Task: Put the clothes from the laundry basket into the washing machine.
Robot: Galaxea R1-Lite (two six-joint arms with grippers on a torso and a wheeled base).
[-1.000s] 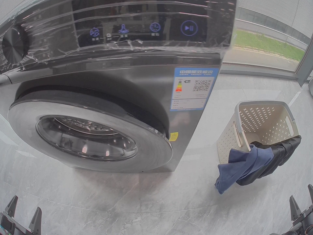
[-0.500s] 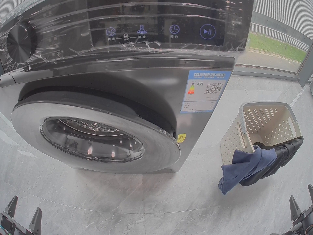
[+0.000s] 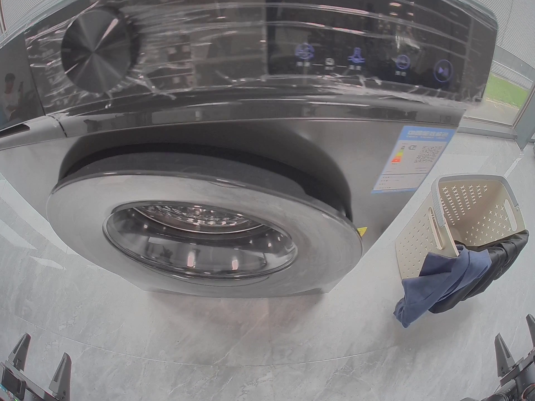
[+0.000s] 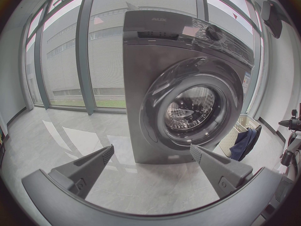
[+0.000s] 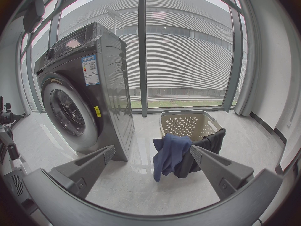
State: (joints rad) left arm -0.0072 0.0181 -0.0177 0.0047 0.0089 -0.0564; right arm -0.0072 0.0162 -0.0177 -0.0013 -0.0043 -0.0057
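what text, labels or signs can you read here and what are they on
Control panel of the washing machine: lit icons, one a play/pause sign; captions beneath too small to read.
Energy label on its front: coloured bars and a square code; print too small.
Yellow sticker beside the door: unreadable.
Brand lettering on its top edge: short pale word, not quoted.
Laundry basket: no print.

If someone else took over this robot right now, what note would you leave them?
Left gripper: open, empty, low over the floor.
Right gripper: open, empty, low over the floor.
Washing machine: door shut.
Laundry basket: on the floor, right of the machine, blue garment and black garment draped over its near rim.
Done: nothing loaded.
Left: open the door, move both garments in.
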